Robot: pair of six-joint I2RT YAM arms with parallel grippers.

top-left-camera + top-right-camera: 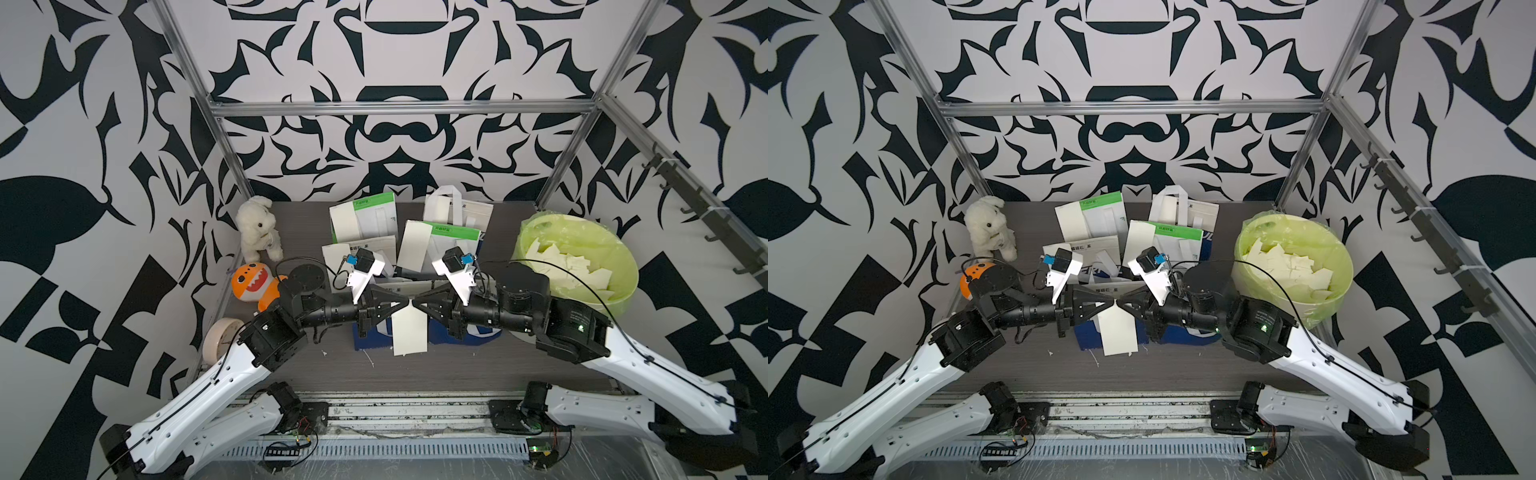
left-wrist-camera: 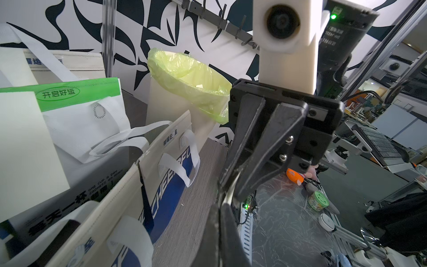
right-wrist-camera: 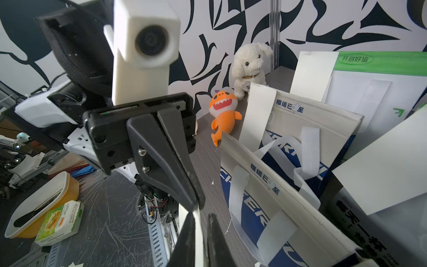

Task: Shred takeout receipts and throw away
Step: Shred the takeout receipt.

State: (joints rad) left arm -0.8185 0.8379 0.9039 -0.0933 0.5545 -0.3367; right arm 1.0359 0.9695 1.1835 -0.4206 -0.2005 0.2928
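Observation:
One cream takeout receipt [image 1: 410,332] [image 1: 1119,332] hangs above the dark table, held by its top edge where my two grippers meet tip to tip. My left gripper [image 1: 407,305] [image 2: 221,208] is shut on that edge. My right gripper [image 1: 417,305] [image 3: 199,213] stands a little open: the receipt [image 3: 198,231] lies against one finger, with a gap to the other. More whole receipts [image 1: 413,245] [image 1: 345,224] lean on the takeout bags behind. Torn pieces [image 1: 573,262] fill the green-lined bin [image 1: 623,282] at the right.
Several takeout bags [image 1: 453,241] crowd the middle and back, and a blue one [image 1: 370,338] lies under the hanging receipt. A white plush dog [image 1: 257,228], an orange shark toy [image 1: 253,282] and a round clock [image 1: 218,338] sit at the left. Metal frame posts stand at the back corners.

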